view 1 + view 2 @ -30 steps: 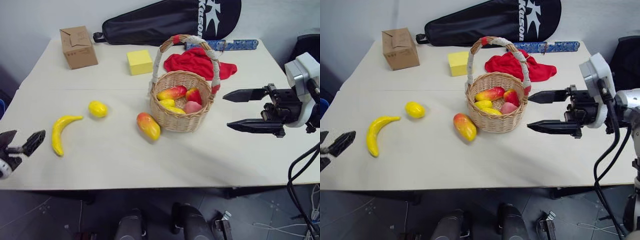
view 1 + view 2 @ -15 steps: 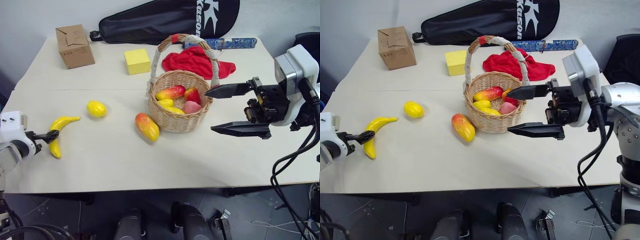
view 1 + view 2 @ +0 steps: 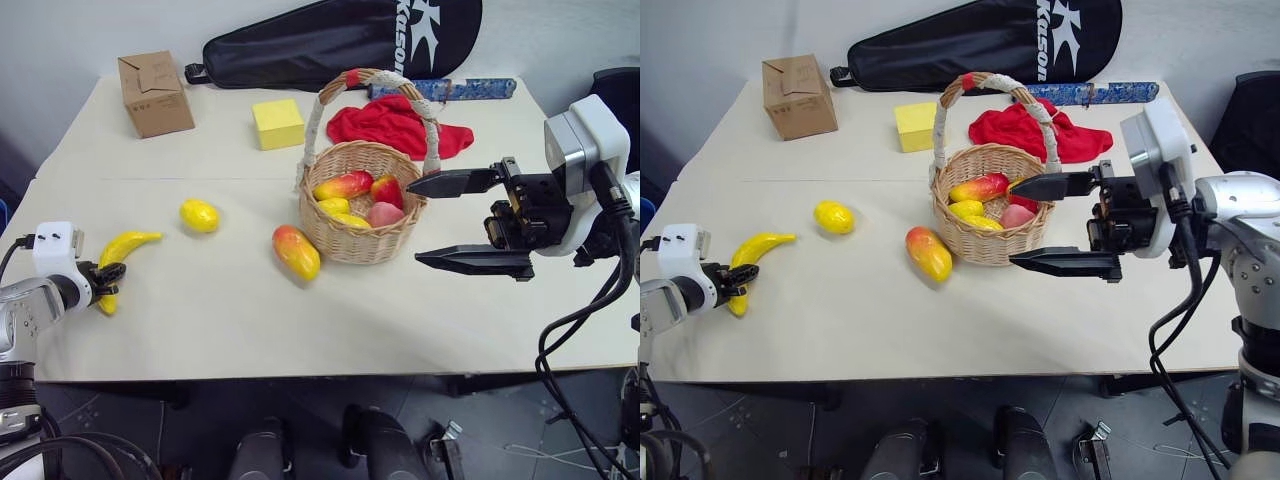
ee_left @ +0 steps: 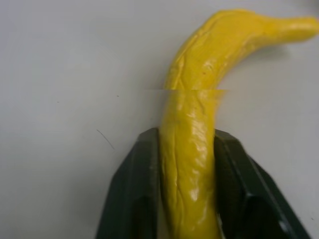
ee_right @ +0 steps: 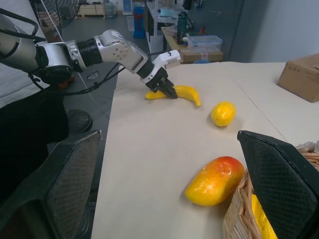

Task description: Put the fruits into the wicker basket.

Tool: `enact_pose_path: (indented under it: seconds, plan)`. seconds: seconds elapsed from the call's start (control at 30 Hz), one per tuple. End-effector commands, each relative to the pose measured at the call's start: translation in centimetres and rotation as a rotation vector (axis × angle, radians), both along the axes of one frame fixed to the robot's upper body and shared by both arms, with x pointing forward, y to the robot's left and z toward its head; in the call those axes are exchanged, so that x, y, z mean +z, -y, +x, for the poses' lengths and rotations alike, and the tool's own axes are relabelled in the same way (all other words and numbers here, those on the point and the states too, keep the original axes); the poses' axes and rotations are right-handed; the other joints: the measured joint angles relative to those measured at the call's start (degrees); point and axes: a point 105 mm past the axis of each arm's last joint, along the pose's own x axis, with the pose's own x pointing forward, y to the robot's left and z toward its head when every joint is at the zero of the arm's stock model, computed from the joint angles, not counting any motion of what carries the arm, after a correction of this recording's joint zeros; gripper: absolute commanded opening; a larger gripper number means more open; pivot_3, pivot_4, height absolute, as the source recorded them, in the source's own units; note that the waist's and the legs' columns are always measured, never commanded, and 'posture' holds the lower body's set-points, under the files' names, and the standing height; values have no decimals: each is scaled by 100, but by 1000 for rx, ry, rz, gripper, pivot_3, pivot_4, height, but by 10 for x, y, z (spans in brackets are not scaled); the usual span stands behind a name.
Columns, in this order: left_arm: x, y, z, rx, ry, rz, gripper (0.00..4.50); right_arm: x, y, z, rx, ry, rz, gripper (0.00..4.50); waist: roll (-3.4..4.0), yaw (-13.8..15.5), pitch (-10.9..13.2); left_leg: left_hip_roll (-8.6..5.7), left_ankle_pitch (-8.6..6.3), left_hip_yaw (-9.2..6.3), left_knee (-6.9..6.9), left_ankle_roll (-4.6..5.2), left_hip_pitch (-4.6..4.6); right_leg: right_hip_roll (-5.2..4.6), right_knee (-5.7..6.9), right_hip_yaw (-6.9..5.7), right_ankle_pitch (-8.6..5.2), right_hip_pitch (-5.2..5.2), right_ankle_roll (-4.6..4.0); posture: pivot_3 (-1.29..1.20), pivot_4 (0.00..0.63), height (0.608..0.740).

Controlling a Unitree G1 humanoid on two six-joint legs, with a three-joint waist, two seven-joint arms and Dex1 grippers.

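Glossy yellow, long and curved, the banana (image 4: 192, 149) lies clamped in the left gripper (image 3: 108, 282); right gripper (image 3: 462, 222) gapes.

A brown cardboard box (image 3: 156, 93) stands at the far left of the surface (image 3: 230, 310). A yellow cube block (image 3: 278, 123) sits to its right, near the far middle. A red cloth (image 3: 395, 125) lies crumpled further right, at the far side. Beyond the cloth, a blue patterned cylindrical object (image 3: 445, 89) lies along the far edge. A long black zippered bag (image 3: 340, 40) with white lettering lies across the far edge, behind the block and the cloth.
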Motion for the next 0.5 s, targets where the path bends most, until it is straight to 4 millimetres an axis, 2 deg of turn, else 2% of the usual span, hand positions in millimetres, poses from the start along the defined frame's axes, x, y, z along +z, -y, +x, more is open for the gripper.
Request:
enact_pose_path:
  seconds: [0.03,0.07,0.2,0.27,0.3,0.5]
  plan:
    - [14,18,-23,-119,-8,-2,611,13,6,-6,-56,84,7,4500,0,-20,0,0,-1,0,-1,0,-2,0,-4,0,0,-1,0,0,150,740]
    - [21,32,-32,-190,-7,-16,609,14,9,-6,-79,85,5,4500,0,-29,0,1,-6,0,-2,1,-2,-1,-6,4,0,-1,0,0,150,740]
    - [69,112,-69,-639,40,-195,609,15,12,-11,-109,82,17,4500,-10,10,6,3,-12,0,-5,-1,-7,-1,-18,5,0,-3,0,0,150,740]
    - [84,132,-74,-754,38,-168,609,18,13,-14,-123,76,41,4500,-14,44,8,3,-21,-14,-2,-35,-11,-1,-16,-2,-1,-1,0,0,150,740]
    - [89,137,-74,-784,37,-155,609,19,13,-15,-129,75,47,4500,-7,54,8,1,-17,-17,0,-38,-7,-2,-14,-3,-1,3,-1,0,150,740]
    - [129,222,-19,-1074,162,-66,609,16,14,-17,-191,81,63,4500,7,167,2,-18,15,-16,-1,-15,5,11,-12,2,23,23,3,0,150,740]
